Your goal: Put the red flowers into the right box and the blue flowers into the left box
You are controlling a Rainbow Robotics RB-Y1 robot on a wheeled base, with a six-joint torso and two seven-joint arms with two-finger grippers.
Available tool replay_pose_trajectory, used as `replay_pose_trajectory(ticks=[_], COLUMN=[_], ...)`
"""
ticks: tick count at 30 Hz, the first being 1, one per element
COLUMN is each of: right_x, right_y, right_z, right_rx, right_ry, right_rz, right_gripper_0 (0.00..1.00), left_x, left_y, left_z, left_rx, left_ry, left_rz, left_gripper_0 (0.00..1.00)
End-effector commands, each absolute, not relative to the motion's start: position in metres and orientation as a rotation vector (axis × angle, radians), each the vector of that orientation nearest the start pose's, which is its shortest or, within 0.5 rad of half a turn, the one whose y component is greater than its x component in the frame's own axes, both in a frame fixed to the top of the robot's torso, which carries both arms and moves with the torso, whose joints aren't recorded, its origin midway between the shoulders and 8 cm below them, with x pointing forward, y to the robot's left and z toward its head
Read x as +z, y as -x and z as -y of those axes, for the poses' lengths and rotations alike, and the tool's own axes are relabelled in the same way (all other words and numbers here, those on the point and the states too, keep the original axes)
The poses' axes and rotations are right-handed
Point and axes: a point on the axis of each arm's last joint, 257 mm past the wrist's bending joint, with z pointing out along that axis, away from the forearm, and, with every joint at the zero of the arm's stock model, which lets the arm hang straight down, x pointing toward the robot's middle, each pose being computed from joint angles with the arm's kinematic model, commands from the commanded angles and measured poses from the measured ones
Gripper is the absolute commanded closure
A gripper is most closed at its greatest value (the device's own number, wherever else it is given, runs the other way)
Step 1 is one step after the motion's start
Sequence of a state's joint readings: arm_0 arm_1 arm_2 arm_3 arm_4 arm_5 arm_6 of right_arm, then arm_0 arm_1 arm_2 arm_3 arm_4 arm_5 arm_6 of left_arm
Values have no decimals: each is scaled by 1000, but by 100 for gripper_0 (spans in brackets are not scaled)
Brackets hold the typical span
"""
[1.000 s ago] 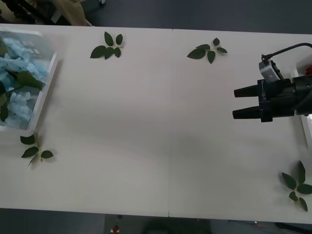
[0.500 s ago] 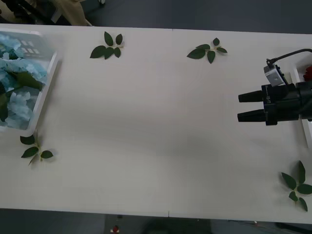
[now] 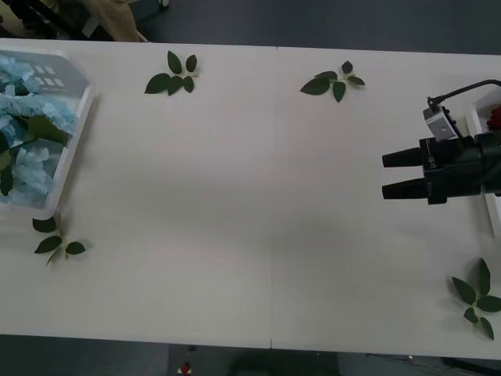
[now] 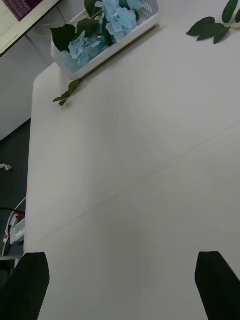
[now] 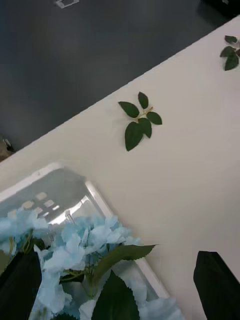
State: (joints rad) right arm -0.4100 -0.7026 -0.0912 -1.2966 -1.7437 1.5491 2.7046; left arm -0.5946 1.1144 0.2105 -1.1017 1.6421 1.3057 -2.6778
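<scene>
The left box [image 3: 77, 125] sits at the table's left edge with blue flowers [image 3: 27, 129] and their green leaves lying in it. My left gripper [image 5: 119, 280] hangs open above those blue flowers [image 5: 82, 247], high over the left box's rim [image 5: 102, 202]. My right gripper [image 3: 384, 174] is open and holds nothing, near the table's right side, with its black fingers pointing left. Behind it, the right box [image 3: 491, 210] shows only its white edge, with a bit of the red flowers [image 3: 495, 117] in it. From the right wrist, the blue flowers [image 4: 107, 22] lie far off across bare table.
Loose green leaf sprigs lie on the white table: one at back left [image 3: 174, 74], one at back middle [image 3: 335, 81], one by the left box's front corner [image 3: 55, 239], one at front right [image 3: 477, 298]. A cable [image 3: 462, 84] arcs over the right wrist.
My right gripper drew back a little to the right, toward the right box, then held still. The blue flowers in the left box settled slightly.
</scene>
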Motion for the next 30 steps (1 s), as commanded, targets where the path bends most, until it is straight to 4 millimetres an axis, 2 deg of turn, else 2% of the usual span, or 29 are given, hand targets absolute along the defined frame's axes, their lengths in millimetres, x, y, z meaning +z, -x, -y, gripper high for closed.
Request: replay_pose_trajectory(ticks=[1, 4, 7, 8, 9, 12, 13, 15, 19, 24, 30], right_x=[-155, -153, -155, -156, -157, -162, -161, -165, -172, -180, -183], right_y=[-441, -436, -431, -431, -430, -426, -425, -424, -423, -420, -419], right_z=[202, 191, 179, 175, 172, 158, 155, 149, 137, 131, 130], right_rx=[909, 924, 951, 958, 961, 969, 968, 958, 930, 933, 931], right_ry=[1210, 1241, 1257, 1258, 1262, 1275, 1280, 1285, 1301, 1310, 1315], right_rz=[-1749, -1726, -1713, -1713, -1713, -1713, -1711, -1718, -1720, -1730, -1733], right_gripper_0=[14, 14, 14, 14, 14, 14, 14, 14, 14, 14, 14], left_x=[-7, -30, -53, -63, -68, -92, -96, -102, -120, -122, -121], left_y=[-542, -554, -562, -563, -563, -558, -556, -549, -522, -500, -457], left_z=[-408, -368, -341, -325, -319, -272, -265, -243, -192, -158, -114], left_rx=[-123, -237, -283, -311, -323, -383, -395, -436, -543, -538, -769], left_ry=[-931, -868, -835, -820, -812, -778, -772, -761, -764, -881, -977], left_rz=[-1875, -1852, -1813, -1792, -1782, -1717, -1709, -1678, -1627, -1536, -1487], left_gripper_0=[11, 11, 11, 11, 11, 11, 11, 11, 11, 11, 11])
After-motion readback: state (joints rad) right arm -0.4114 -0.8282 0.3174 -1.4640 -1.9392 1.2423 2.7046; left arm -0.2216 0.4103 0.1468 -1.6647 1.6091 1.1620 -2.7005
